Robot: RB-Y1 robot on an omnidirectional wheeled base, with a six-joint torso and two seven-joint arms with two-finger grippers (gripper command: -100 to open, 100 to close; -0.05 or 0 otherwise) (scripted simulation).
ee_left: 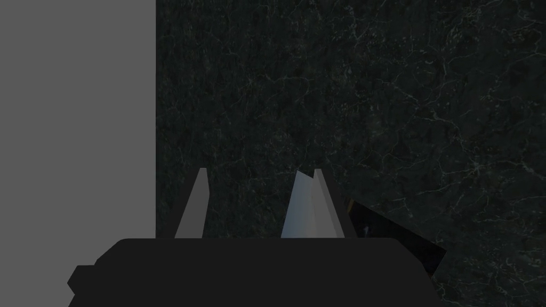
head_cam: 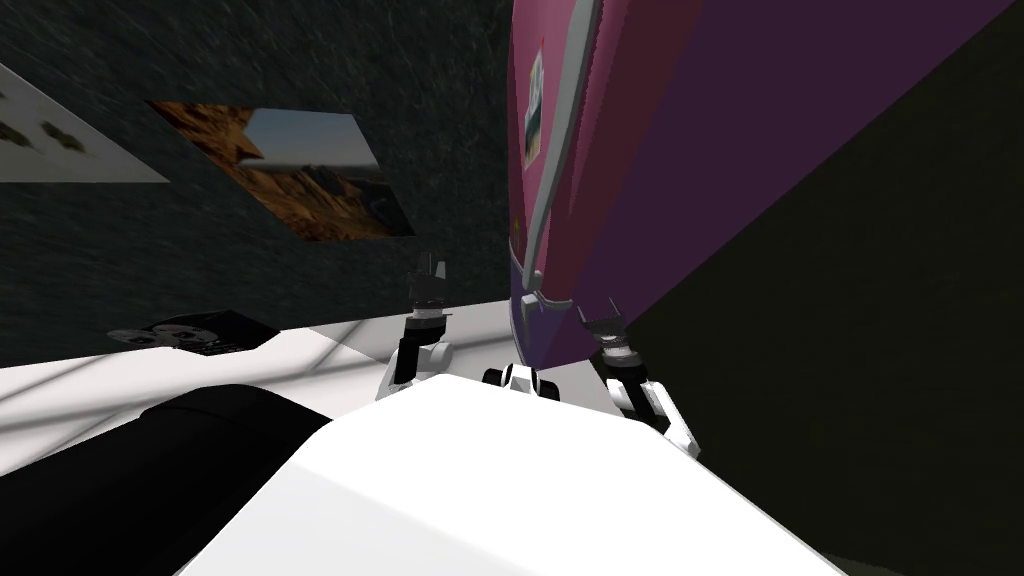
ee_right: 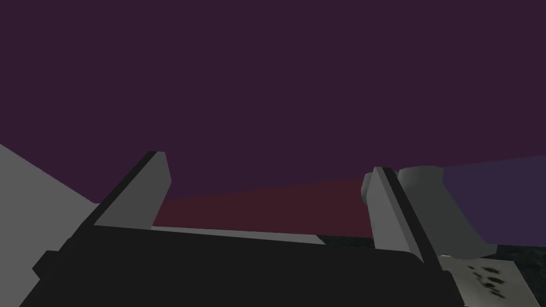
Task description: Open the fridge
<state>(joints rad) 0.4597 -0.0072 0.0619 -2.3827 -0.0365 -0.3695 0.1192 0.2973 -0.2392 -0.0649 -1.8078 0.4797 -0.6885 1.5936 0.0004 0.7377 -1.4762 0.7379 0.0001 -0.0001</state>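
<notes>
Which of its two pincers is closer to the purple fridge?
The right pincer: it stands open at the fridge, beside its grey handle; the left pincer faces a dark wall.

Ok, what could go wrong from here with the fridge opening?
1. The right jaws stand open with the grey handle beside one finger, not between them; closing now would probably catch nothing.
2. They seem close to the purple fridge door; pushing forward could scrape it.
</notes>
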